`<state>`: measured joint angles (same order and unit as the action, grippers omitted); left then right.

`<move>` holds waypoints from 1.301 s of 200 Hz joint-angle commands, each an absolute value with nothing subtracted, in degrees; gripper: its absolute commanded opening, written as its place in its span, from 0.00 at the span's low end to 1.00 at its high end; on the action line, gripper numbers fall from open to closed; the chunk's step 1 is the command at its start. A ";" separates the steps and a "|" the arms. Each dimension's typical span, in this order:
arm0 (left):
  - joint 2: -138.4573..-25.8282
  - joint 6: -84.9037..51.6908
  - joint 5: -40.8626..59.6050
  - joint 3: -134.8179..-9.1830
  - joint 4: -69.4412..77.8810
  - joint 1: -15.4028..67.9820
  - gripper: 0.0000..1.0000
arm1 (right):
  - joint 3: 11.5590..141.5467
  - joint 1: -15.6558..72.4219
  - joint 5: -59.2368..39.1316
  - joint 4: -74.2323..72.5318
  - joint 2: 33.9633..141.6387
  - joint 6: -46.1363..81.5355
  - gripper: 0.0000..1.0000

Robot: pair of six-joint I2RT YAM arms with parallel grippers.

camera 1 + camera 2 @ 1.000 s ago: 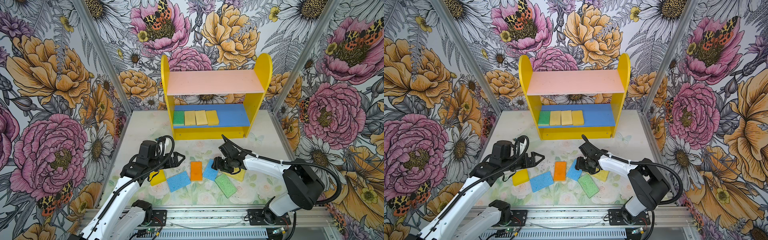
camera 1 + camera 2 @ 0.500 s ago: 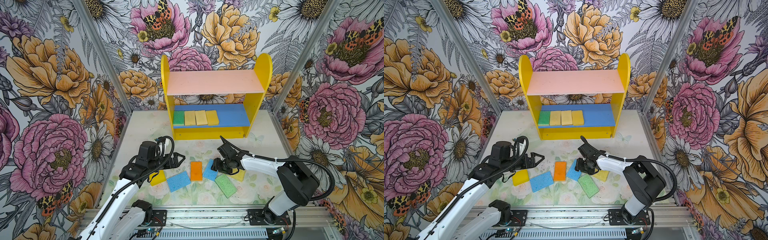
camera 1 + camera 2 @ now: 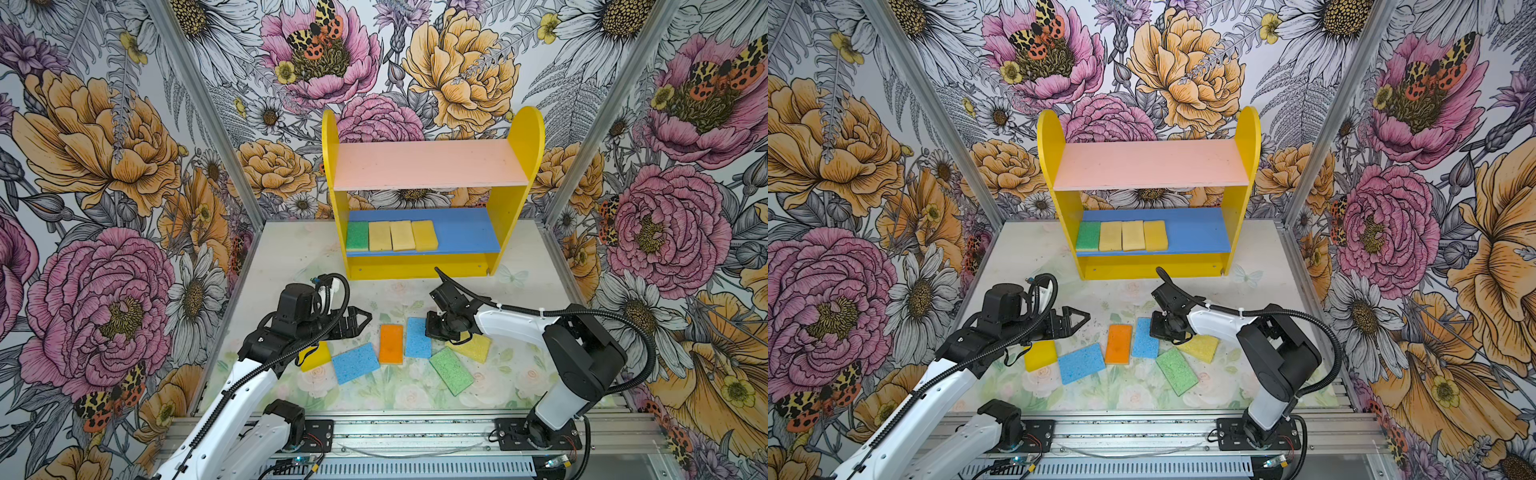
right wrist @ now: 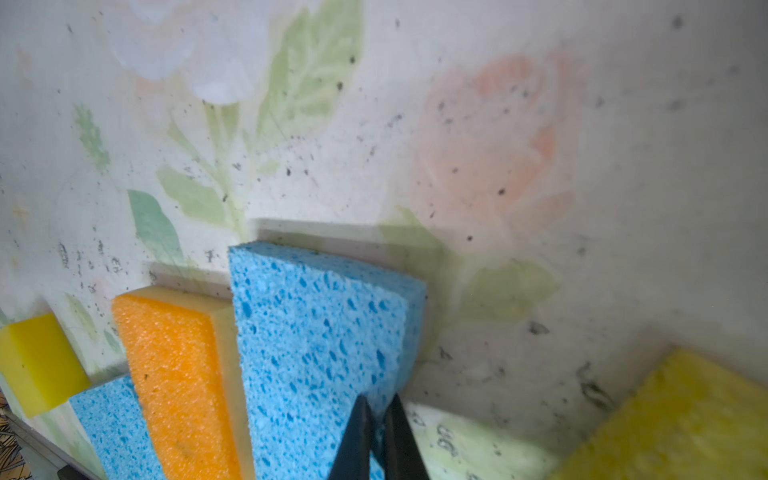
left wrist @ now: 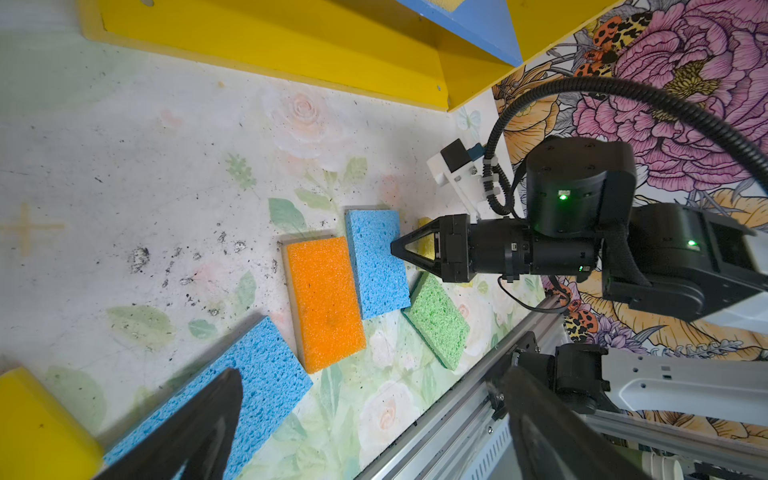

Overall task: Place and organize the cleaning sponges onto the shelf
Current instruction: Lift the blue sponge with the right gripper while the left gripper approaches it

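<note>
Right claw (image 5: 394,248): clenched on the long edge of blue sponge (image 3: 417,337), near 6 o'clock on counter (image 3: 299,257). Edge grip probably for want of other purchase on a flat pad. Opposite long edge touching orange (image 3: 391,343).

Left claw (image 3: 360,324): released, holding nothing, hovering near 8 o'clock above yellow (image 3: 318,356). Likely parked clear of the right arm.

Shelf (image 3: 525,141) at 12 o'clock. Blue board (image 3: 465,230): four pads flat, long sides together, packed from the 9 o'clock end, likely to save the 3 o'clock end for more. Pink board (image 3: 428,164): bare.

Count, shelf: shelf green (image 3: 357,235) 1; tan (image 3: 402,235) 3.

Count, counter: blue 2, with second blue (image 3: 355,362) at 7 o'clock; orange 1; green (image 3: 451,370) 1; yellow 2, with second yellow (image 3: 471,347) at 5 o'clock.

Total 10; 6 not yet shelved.
</note>
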<state>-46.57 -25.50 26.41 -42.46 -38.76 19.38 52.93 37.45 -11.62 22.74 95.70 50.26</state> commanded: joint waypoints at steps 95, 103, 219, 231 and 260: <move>-55.77 -47.07 40.41 -34.99 -3.06 22.46 0.99 | 60.24 31.26 -33.39 22.48 82.24 37.50 0.04; -56.77 -46.96 40.05 -35.54 -3.07 23.25 0.99 | 60.66 31.38 -34.08 22.50 81.49 37.43 0.04; -62.23 -49.77 35.93 -38.23 3.88 27.38 0.15 | 63.38 35.34 -37.59 22.44 79.19 37.17 0.08; -62.86 -50.26 35.65 -38.23 5.09 27.35 0.08 | 62.99 35.12 -37.33 22.48 78.90 37.58 0.20; -64.28 -51.34 35.12 -38.29 6.48 26.76 0.00 | 59.98 32.16 -33.20 22.51 75.81 41.92 0.45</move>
